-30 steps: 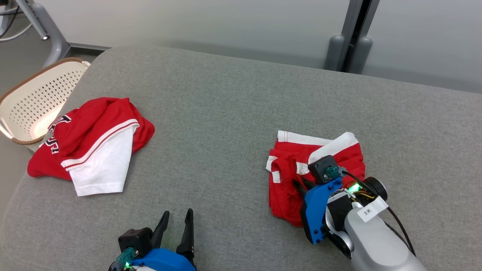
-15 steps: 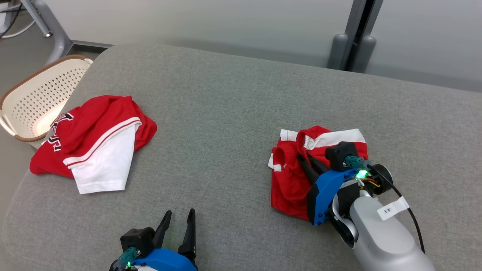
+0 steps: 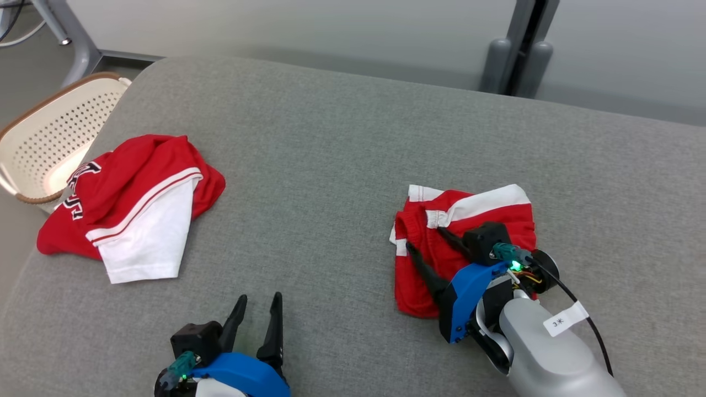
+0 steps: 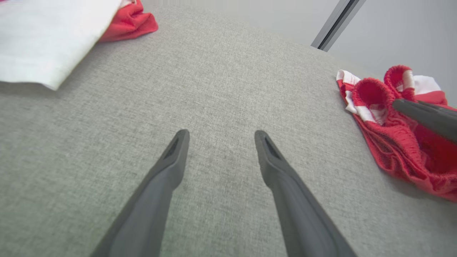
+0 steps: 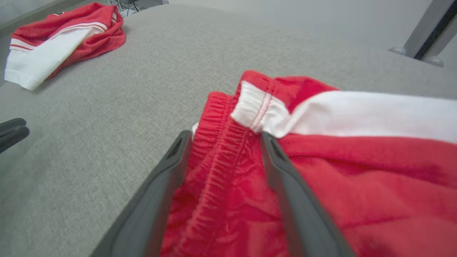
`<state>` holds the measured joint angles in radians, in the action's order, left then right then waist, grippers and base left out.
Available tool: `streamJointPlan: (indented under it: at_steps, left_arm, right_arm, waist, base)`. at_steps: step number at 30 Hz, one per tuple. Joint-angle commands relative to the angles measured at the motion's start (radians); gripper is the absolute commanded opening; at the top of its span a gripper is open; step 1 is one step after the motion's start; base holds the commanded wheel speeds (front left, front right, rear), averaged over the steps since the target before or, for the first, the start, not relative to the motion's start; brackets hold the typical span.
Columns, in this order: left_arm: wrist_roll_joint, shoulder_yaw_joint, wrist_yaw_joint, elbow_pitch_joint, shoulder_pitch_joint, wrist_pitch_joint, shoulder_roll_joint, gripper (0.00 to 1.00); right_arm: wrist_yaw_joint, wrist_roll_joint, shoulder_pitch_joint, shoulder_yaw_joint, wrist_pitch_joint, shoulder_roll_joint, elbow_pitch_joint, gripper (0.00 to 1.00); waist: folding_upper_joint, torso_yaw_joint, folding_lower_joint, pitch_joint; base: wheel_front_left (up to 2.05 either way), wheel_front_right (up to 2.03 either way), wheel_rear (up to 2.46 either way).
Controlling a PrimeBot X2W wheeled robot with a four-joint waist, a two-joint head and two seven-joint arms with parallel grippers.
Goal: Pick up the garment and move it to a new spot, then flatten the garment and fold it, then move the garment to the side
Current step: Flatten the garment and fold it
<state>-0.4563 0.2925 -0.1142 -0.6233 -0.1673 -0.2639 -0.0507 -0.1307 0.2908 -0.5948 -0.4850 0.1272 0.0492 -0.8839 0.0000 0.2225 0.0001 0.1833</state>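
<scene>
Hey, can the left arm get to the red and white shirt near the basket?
Probably yes. The left gripper is open, and only bare grey cushion lies between it and the shirt, ahead to its left. The right gripper is away over the shorts.

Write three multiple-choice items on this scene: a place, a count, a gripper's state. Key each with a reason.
1. Where is the basket?
A. beyond the grey surface's left edge
B. between the garments
C. under the right arm

2. How many red-and-white garments lie on the surface?
A. one
B. two
C. four

3. How stands the right gripper?
A. shut on a garment
B. open over the shorts
C. open over bare surface

Key:
1 A: it stands off the left edge, beside the jersey.
2 B: jersey and shorts.
3 B: its jaws stand wide astride the waistband.
</scene>
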Motion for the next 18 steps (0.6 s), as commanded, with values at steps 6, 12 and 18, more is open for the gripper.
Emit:
streamJointPlan:
  at_steps: [6, 12, 18]
  left_arm:
    - [0.021, -0.048, 0.002, 0.040, -0.016, -0.001, 0.000, 1.00]
    - [0.067, -0.096, 0.010, 0.086, -0.025, -0.001, 0.000, 1.00]
    - [0.142, -0.145, 0.015, 0.123, 0.005, -0.001, 0.000, 1.00]
  right_arm:
    - [0.000, 0.032, -0.005, 0.021, 0.092, 0.003, 0.013, 1.00]
    - [0.000, 0.008, 0.039, 0.122, 0.134, 0.004, 0.044, 1.00]
    - [0.000, -0.109, 0.158, 0.333, 0.138, 0.002, 0.188, 1.00]
  waist:
    - [0.0000, -0.056, -0.0001, -0.039]
    - [0.0000, -0.112, -0.0001, -0.064]
    - [0.0000, -0.163, -0.0001, -0.080]
  base:
    - [0.00, 0.00, 0.00]
    - [0.00, 0.00, 0.00]
    - [0.00, 0.00, 0.00]
